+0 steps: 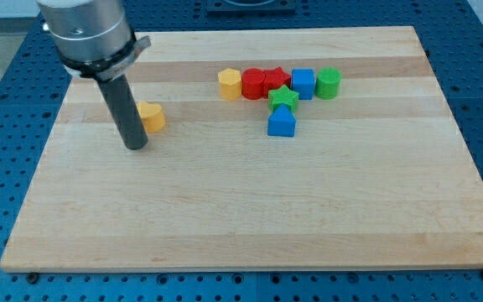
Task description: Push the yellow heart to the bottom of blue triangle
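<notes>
Yellow heart (152, 117) just right of my tip (136, 147).

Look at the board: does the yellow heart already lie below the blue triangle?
No: the yellow heart sits far to the view's left of the blue triangle, right beside my tip.

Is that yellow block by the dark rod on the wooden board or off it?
On it. The yellow heart sits flat on the board, well inside its left edge, just right of my tip.
</notes>
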Controlling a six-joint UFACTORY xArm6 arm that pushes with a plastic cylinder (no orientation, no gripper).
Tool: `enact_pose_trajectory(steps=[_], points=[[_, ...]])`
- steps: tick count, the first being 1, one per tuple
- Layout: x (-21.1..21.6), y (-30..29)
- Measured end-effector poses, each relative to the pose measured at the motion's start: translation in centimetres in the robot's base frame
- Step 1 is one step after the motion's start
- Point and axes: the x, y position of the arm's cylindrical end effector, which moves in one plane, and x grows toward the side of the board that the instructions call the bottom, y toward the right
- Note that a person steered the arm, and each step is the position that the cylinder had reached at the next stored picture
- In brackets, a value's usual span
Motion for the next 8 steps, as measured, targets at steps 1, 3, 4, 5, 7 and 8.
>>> enact_pose_trajectory(steps=[1, 3, 4, 5, 7, 8], points=[[0.0, -2.1], [-5.8, -4.2], [-6.6, -2.7], [-6.6, 0.5], [-3.4, 4.1], [-1.7, 4.1]])
